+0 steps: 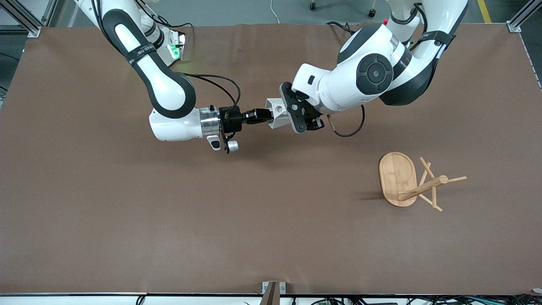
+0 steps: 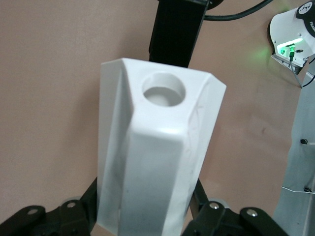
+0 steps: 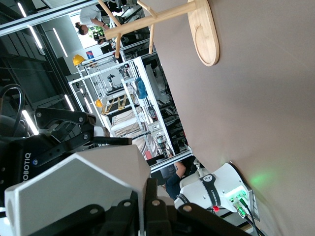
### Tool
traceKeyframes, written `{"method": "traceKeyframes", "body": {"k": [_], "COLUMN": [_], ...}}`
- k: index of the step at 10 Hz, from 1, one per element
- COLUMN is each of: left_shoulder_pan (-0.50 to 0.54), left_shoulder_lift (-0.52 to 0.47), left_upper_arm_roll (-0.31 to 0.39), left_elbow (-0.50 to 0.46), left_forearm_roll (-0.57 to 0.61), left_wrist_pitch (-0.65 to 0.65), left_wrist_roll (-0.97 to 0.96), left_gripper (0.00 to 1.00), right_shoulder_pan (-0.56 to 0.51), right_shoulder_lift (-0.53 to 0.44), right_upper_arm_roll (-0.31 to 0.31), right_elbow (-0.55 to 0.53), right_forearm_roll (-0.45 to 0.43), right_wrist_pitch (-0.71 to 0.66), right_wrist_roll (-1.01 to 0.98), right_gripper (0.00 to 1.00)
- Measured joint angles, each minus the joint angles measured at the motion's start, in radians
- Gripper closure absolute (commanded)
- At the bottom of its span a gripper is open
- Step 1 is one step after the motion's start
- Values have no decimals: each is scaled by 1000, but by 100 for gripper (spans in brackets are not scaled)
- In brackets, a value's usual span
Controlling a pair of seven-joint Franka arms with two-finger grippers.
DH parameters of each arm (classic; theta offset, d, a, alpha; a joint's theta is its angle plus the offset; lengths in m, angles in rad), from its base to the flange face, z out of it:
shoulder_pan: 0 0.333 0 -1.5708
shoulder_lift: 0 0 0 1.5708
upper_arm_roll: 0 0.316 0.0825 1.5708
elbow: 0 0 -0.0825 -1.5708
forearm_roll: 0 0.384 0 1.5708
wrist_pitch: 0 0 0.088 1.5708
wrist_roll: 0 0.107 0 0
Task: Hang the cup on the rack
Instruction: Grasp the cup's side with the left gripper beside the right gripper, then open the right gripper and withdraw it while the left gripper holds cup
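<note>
White cup (image 1: 277, 113) pinched in mid-air by both right gripper (image 1: 266, 115) and left gripper (image 1: 291, 111); bamboo rack (image 1: 410, 181) nearer camera.

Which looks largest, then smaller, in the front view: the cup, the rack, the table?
1. table
2. rack
3. cup, held up in the air between both grippers, so nearer the camera; still smallest.

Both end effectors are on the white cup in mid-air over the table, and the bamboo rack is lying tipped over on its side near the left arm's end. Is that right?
Not quite: the rack is not tipped over. The front view shows its oval base flat on the table with the post upright. The rest holds: the left end effector and the right end effector both grip the white cup in the air.
</note>
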Motion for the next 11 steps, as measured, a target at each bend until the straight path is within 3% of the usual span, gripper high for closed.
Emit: {"method": "traceKeyframes", "body": {"k": [1, 2, 7, 9, 11], "left_shoulder_pan": [1, 2, 15, 47, 55], "left_shoulder_lift": [0, 0, -11, -40, -122], "left_upper_arm_roll": [-1, -2, -2, 18, 116], "left_elbow": [0, 0, 1, -1, -41], "left_forearm_roll": [0, 0, 0, 0, -1], "left_wrist_pitch": [0, 0, 1, -28, -47], "left_wrist_roll": [0, -1, -35, -37, -38], "left_gripper": [99, 100, 100, 100, 100], "right_shoulder_pan": [0, 0, -37, -97, -201], "right_shoulder_lift": [0, 0, -8, -9, -22], "right_upper_arm_roll": [0, 0, -1, -4, -8], "right_elbow": [0, 0, 3, 3, 8], "right_forearm_roll": [0, 1, -11, -161, -410], "right_wrist_pitch": [0, 0, 7, 13, 12], "right_wrist_roll": [0, 0, -2, -4, 49], "right_gripper": [91, 1, 0, 0, 0]}}
